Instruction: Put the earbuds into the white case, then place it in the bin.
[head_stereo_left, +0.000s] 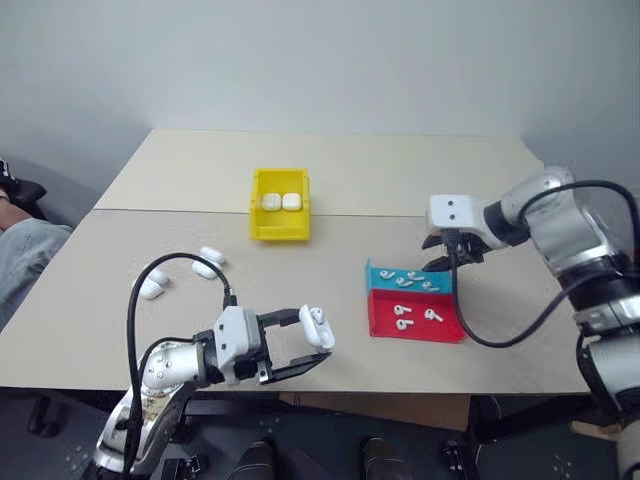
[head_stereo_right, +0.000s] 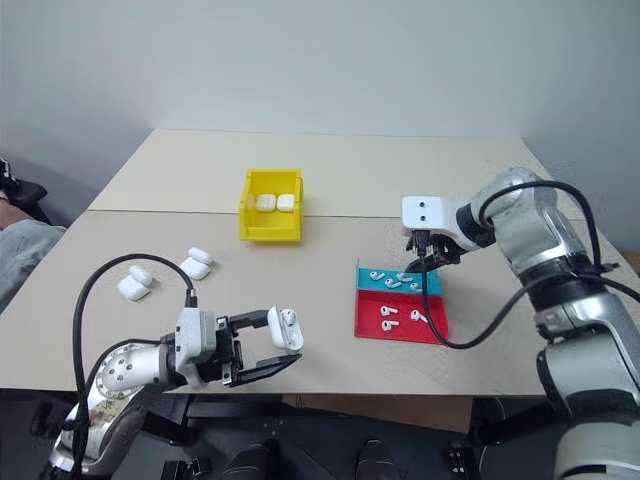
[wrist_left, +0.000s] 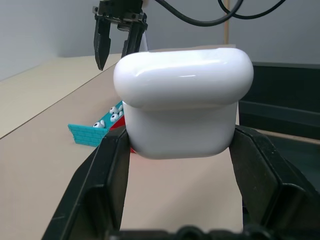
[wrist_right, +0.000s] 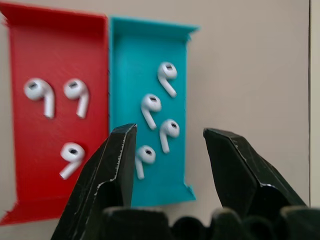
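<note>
Yellow bin (head_stereo_left: 279, 230); white case (head_stereo_left: 317, 327); white earbuds (wrist_right: 155, 112); tray (head_stereo_left: 440, 332) half red, half teal; tan table (head_stereo_left: 400, 170).

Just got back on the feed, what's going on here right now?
The left gripper is shut on a white case, lid open, near the table's front edge. The right gripper hangs open, empty, above the tray's teal half, which holds four earbuds; the red half holds three. Two cases already sit in the yellow bin, and spare cases lie on the table's left.
</note>
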